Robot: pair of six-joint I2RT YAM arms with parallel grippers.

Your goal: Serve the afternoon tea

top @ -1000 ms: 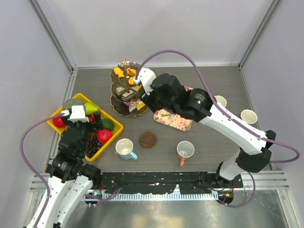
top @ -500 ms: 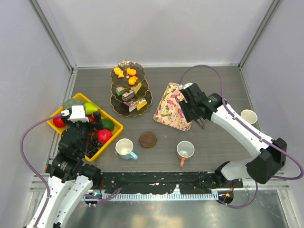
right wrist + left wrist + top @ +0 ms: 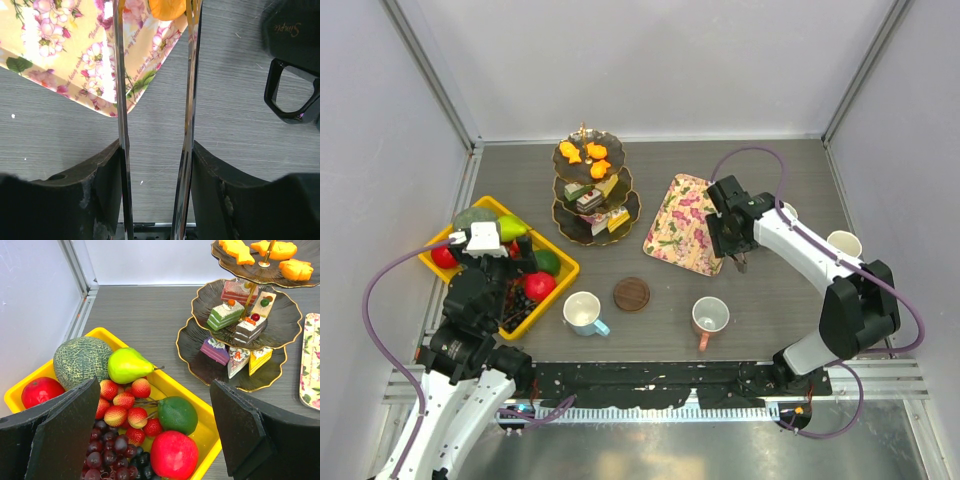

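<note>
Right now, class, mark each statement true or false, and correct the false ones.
1. The right gripper holds metal tongs. True.
2. The tongs pinch a green cake slice. False: they are open around an orange pastry.
3. The left gripper is open above the yellow crate. True.
4. The floral tray lies left of the three-tier stand. False: the floral tray is right of the three-tier stand.
5. A mug stands on the brown coaster. False: the brown coaster is bare.

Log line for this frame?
left gripper: open, over fruit crate | right gripper: tongs open around orange pastry at floral tray edge
</note>
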